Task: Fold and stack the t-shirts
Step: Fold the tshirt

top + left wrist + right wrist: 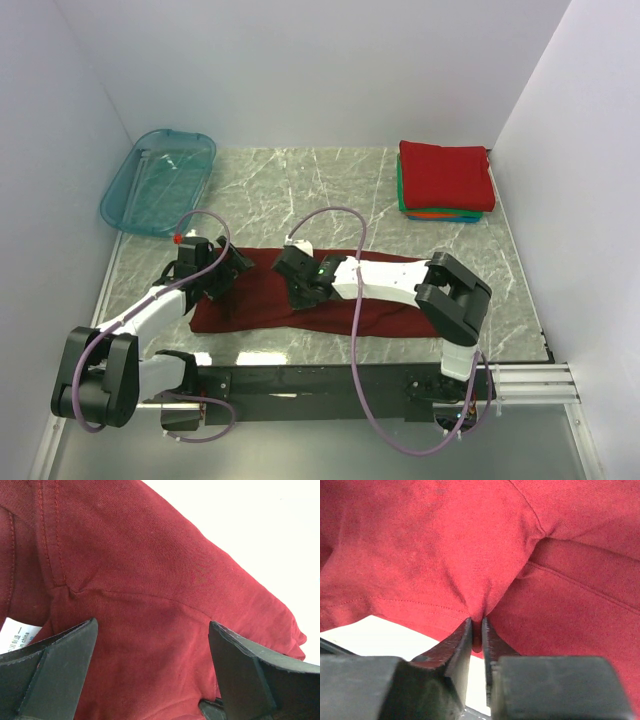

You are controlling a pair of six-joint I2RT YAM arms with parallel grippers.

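From above, the left arm (150, 312) and right arm (385, 280) lie over the maroon t-shirt (262, 300), hiding its left end and middle, so its outline there cannot be traced. In the far-right stack (445, 180), shirts under the red one show only as thin green, orange and blue edges. In the left wrist view, the white neck label (15, 636) is cut off by the picture's edge and one of the left fingers (50, 672), and its print is mostly unreadable. Cloth pinched between the right fingers (454, 652) is visible.
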